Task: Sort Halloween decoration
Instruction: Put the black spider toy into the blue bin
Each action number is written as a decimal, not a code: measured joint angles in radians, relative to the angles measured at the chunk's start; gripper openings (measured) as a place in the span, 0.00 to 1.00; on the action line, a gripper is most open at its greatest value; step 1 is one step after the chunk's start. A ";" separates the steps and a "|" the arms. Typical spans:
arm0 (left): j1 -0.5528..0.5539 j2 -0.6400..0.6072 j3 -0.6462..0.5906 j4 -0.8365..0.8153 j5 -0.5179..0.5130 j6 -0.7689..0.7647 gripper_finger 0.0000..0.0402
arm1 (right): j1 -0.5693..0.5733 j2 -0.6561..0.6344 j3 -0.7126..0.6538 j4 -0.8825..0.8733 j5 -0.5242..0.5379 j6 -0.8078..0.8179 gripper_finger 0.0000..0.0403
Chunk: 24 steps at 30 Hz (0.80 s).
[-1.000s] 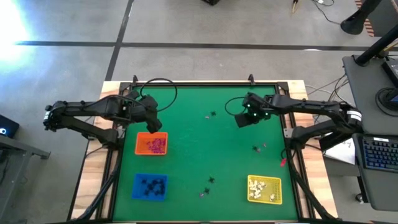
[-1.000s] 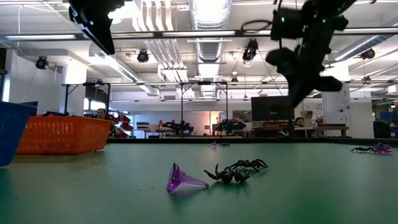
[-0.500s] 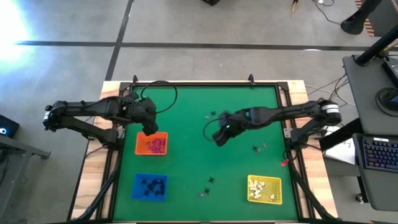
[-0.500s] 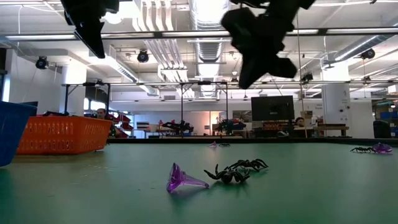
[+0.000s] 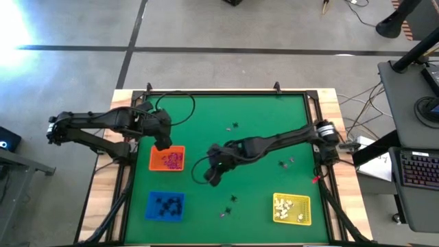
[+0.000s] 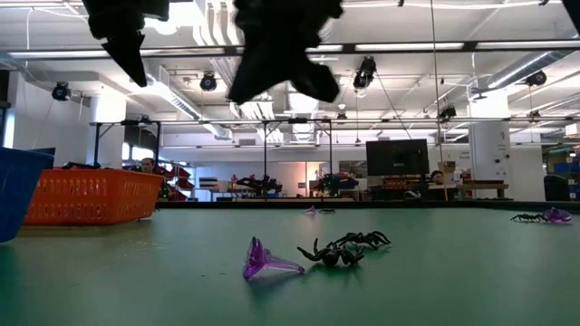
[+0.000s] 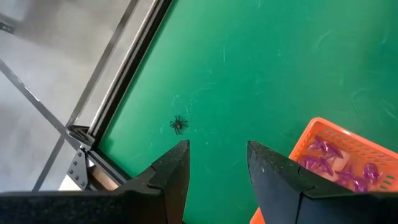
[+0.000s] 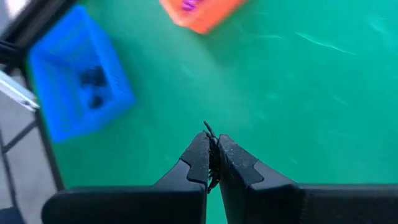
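Observation:
My right gripper (image 5: 212, 175) hangs over the middle of the green mat, between the orange tray (image 5: 167, 159) and the yellow tray (image 5: 291, 209). It is shut on a tiny black spider trinket (image 8: 209, 147). My left gripper (image 7: 217, 150) stands open and empty above the far edge of the orange tray, which holds purple trinkets (image 7: 339, 165). Black trinkets fill the blue tray (image 5: 165, 206), white ones the yellow tray. Loose trinkets lie on the mat: a purple one (image 6: 267, 261) beside a black spider (image 6: 344, 249), and another black spider (image 7: 179, 124). My right gripper pinches the black spider trinket between its two fingertips (image 8: 200, 152). Thin legs (image 8: 208, 130) stick out past the tips. The fingers slant down from the table's right side, and the trinket is lifted clear of the mat.
More small trinkets lie at the far middle (image 5: 233, 126), at the right (image 5: 282, 163) and near the front (image 5: 232, 199) of the mat. A raised frame (image 5: 226, 93) runs round the mat. The blue tray (image 8: 74, 93) lies ahead of the right gripper.
My right gripper has swept a long way from the table's far right toward the left and the near edge, staying shut, and now hangs over the middle of the mat. My left gripper has stayed over the orange tray.

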<state>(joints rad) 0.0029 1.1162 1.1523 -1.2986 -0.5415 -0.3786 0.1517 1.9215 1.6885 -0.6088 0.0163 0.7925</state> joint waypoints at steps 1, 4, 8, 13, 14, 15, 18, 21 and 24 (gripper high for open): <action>0.000 -0.003 -0.002 -0.001 0.004 0.000 0.35 | 0.004 0.029 0.033 0.009 -0.012 0.000 0.03; -0.001 -0.016 -0.003 -0.003 0.008 0.000 0.35 | 0.018 0.113 0.134 0.023 -0.045 -0.004 0.03; -0.001 -0.038 -0.003 -0.003 0.021 0.000 0.35 | 0.047 0.217 0.267 0.020 -0.061 -0.032 0.03; -0.001 -0.062 -0.004 -0.003 0.036 0.003 0.35 | 0.072 0.319 0.410 0.023 -0.078 -0.035 0.03; -0.001 -0.065 -0.004 -0.003 0.036 0.003 0.35 | 0.077 0.336 0.433 0.023 -0.079 -0.035 0.03; -0.001 -0.067 -0.004 -0.003 0.036 0.003 0.35 | 0.082 0.352 0.456 0.022 -0.079 -0.035 0.03; -0.001 -0.072 -0.004 -0.002 0.036 0.003 0.35 | 0.094 0.400 0.528 0.024 -0.092 -0.036 0.03; -0.001 -0.072 -0.004 -0.001 0.036 0.003 0.35 | 0.105 0.444 0.581 0.024 -0.104 -0.038 0.03; -0.001 -0.073 -0.004 -0.001 0.037 0.003 0.35 | 0.113 0.479 0.615 0.025 -0.106 -0.046 0.03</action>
<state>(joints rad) 0.0017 1.0431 1.1484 -1.2991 -0.5049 -0.3752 0.2648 2.4006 2.3037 -0.5842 -0.0898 0.7466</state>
